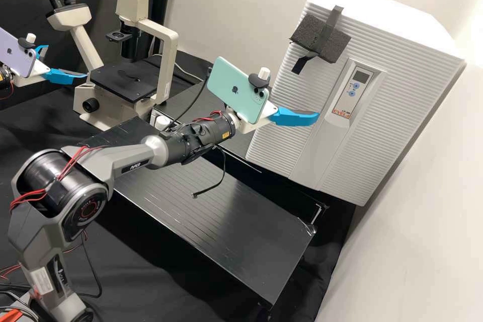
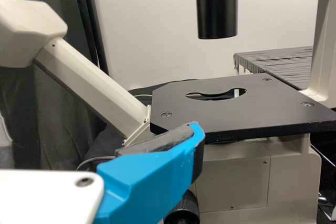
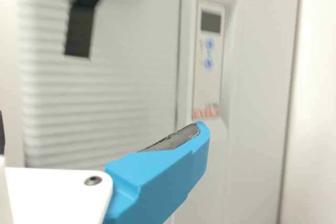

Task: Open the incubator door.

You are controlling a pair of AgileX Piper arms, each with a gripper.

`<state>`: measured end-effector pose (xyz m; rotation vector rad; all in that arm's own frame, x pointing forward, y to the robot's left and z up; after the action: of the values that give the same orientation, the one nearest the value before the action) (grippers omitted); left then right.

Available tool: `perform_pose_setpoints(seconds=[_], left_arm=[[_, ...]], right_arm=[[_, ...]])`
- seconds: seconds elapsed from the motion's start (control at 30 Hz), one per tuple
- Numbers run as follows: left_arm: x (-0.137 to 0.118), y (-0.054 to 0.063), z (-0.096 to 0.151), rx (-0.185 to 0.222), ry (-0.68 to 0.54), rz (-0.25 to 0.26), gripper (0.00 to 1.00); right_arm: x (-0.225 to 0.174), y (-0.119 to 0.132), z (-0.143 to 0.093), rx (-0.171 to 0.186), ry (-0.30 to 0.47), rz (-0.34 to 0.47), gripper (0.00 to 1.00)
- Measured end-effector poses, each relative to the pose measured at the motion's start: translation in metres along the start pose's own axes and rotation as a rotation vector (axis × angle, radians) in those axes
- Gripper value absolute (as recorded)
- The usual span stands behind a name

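Note:
In the high view the white incubator (image 1: pixel 282 146) stands at the right with its ribbed door closed; a black foam block (image 1: pixel 314 37) with strap is fixed near the door's upper left edge. My right gripper (image 1: pixel 296 117) is open before the door's lower left part, its other finger hidden by the phone. In the right wrist view my right gripper (image 3: pixel 163 177) shows one finger, its pad bare, before the incubator (image 3: pixel 105 114) and its control panel (image 3: pixel 210 61). At the far left my left gripper (image 1: pixel 67 63) stands open; in the left wrist view my left gripper (image 2: pixel 149 177) is beside the microscope.
A microscope (image 1: pixel 123 80) stands at the back left, near my left gripper. Below my right arm lies a black slatted bench (image 1: pixel 221 216) with a thin cable hanging over it. A pale wall (image 1: pixel 402 241) runs along the incubator's right side.

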<state>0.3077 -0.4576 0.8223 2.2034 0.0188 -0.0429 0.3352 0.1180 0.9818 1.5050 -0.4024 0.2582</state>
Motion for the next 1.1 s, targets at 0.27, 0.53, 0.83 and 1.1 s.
perform_pose_setpoints(seconds=[0.27, 0.53, 0.83, 1.1], left_arm=[[0.0000, 0.0000, 0.0000, 0.000, 0.000, 0.000, 1.00], [0.0000, 0.0000, 0.0000, 0.000, 0.000, 0.000, 1.00], [0.0000, 0.0000, 0.0000, 0.000, 0.000, 0.000, 1.00], [0.0000, 0.0000, 0.0000, 0.000, 0.000, 0.000, 1.00]], right_arm=[[-0.0003, -0.0001, 0.0013, -0.020, -0.048, 0.007, 1.00], [-0.0003, -0.0004, 0.0023, -0.023, -0.059, 0.003, 1.00], [-0.0011, 0.0002, 0.0012, 0.016, -0.057, -0.003, 0.00], [-0.0072, 0.0059, -0.0033, 0.025, -0.048, -0.015, 0.00]])
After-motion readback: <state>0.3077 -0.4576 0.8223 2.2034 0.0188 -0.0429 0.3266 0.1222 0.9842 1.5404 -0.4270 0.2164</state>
